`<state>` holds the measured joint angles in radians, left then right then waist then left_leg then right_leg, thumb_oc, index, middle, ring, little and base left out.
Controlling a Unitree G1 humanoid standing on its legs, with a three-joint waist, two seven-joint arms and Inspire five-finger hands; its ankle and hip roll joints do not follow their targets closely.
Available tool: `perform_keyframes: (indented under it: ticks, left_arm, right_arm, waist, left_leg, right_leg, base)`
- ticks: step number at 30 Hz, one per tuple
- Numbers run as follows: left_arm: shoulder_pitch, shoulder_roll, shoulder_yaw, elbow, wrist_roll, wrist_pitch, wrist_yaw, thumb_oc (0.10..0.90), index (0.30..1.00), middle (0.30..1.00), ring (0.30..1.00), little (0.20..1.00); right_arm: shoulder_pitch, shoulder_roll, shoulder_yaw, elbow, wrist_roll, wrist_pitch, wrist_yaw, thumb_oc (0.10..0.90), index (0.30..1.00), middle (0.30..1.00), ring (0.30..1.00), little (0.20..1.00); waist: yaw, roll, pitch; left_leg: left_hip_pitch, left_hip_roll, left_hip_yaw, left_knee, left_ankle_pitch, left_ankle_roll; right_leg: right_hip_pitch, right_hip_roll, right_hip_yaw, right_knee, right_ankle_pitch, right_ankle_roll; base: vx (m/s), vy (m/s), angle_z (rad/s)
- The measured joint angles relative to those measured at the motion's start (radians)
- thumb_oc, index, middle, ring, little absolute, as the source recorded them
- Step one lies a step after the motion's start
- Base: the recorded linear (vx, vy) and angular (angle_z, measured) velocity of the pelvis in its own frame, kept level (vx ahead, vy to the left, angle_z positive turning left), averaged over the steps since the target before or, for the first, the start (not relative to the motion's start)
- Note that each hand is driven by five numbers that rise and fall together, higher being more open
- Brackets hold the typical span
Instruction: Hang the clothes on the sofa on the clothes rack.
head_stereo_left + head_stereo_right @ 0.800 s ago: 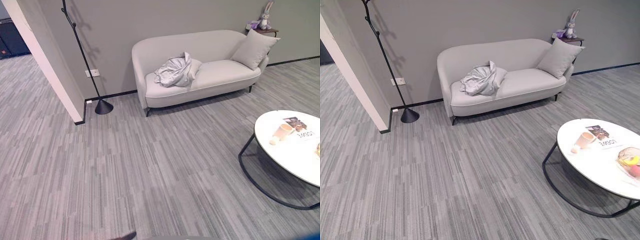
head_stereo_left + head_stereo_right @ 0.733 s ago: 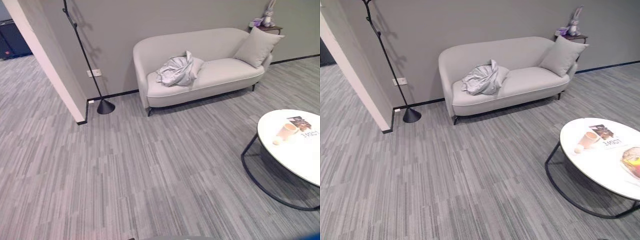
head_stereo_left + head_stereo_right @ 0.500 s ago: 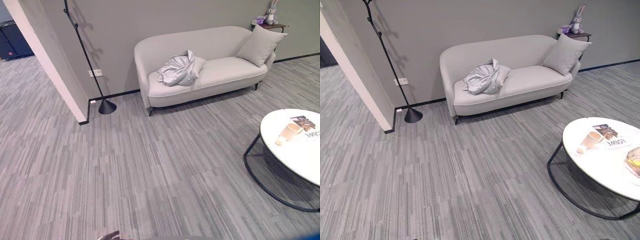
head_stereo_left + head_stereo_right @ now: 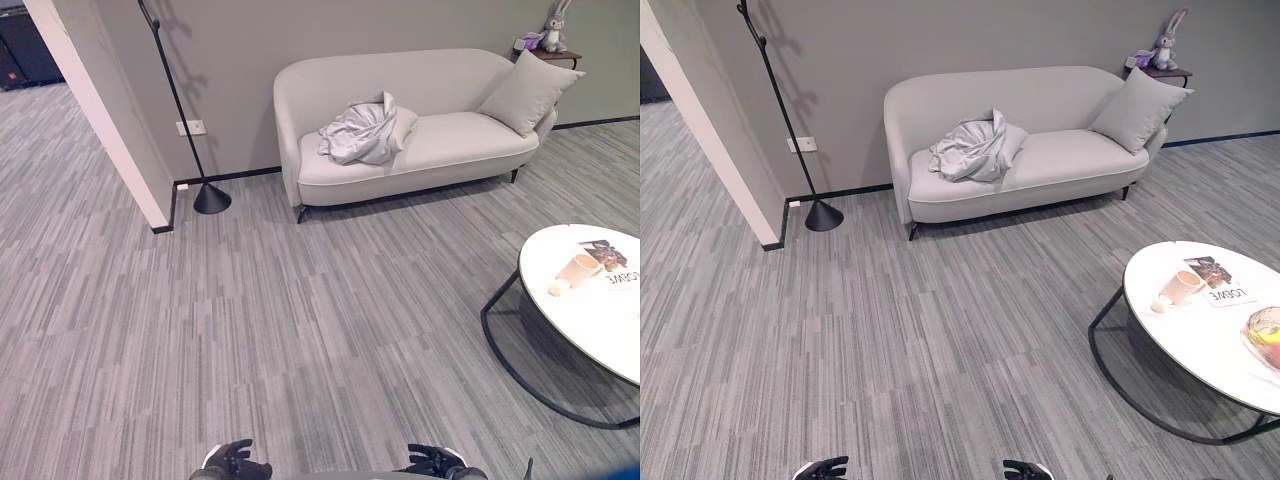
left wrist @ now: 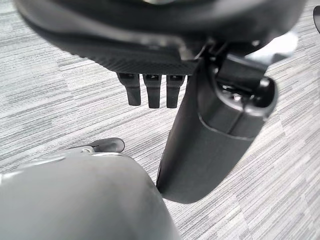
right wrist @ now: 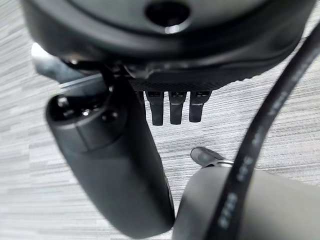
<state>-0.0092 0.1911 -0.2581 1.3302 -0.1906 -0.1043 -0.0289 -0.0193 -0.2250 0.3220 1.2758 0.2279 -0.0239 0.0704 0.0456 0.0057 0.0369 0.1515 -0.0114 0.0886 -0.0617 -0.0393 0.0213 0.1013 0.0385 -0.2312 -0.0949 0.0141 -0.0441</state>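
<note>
Clothes (image 4: 363,132): crumpled on the sofa's (image 4: 450,145) left seat.
Rack (image 4: 187,120): against the wall, left of sofa.
Left hand (image 4: 236,462): fingers straight, empty.
Right hand (image 4: 432,461): fingers straight, empty.

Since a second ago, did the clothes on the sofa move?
No. The clothes lie bunched on the same end of the sofa seat; the camera shifted.
</note>
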Motion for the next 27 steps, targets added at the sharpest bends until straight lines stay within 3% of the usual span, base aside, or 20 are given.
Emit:
perform_keyframes:
  ticks: [11,23,27]
  left_arm:
    - [-0.003,0.001,-0.005,0.001,0.085,-0.003,0.008,0.800,0.900,0.900,0.900,0.900]
    - [-0.035,0.005,-0.087,-0.007,0.160,-0.003,0.022,0.800,0.900,0.900,0.900,0.900]
    - [-0.059,0.001,-0.090,-0.005,0.160,-0.002,0.020,0.800,0.900,0.900,0.900,0.900]
  right_arm:
    - [-0.003,0.008,-0.016,0.036,-0.009,0.000,0.007,0.800,0.900,0.900,0.900,0.900]
    - [-0.014,0.003,0.005,0.017,-0.065,-0.001,0.004,0.800,0.900,0.900,0.900,0.900]
    - [-0.047,-0.004,0.003,0.023,-0.063,0.001,0.001,0.800,0.900,0.900,0.900,0.900]
  waist:
    - [0.005,-0.004,-0.004]
    - [0.002,0.004,-0.007]
    - [-0.006,0.019,0.018]
  left_leg:
    - [0.014,-0.003,-0.009,-0.006,-0.001,0.001]
    - [0.010,-0.007,-0.013,-0.023,0.006,0.010]
    - [-0.008,-0.011,-0.023,-0.029,0.016,0.022]
  right_leg:
    - [0.017,-0.003,-0.003,0.000,-0.001,0.000]
    - [0.004,-0.006,-0.007,0.004,0.000,0.001]
    - [-0.051,-0.019,-0.018,0.084,-0.024,0.000]
  base:
    - [0.00,0.012,0.00]
    - [0.01,0.075,0.01]
    - [0.01,0.127,0.08]
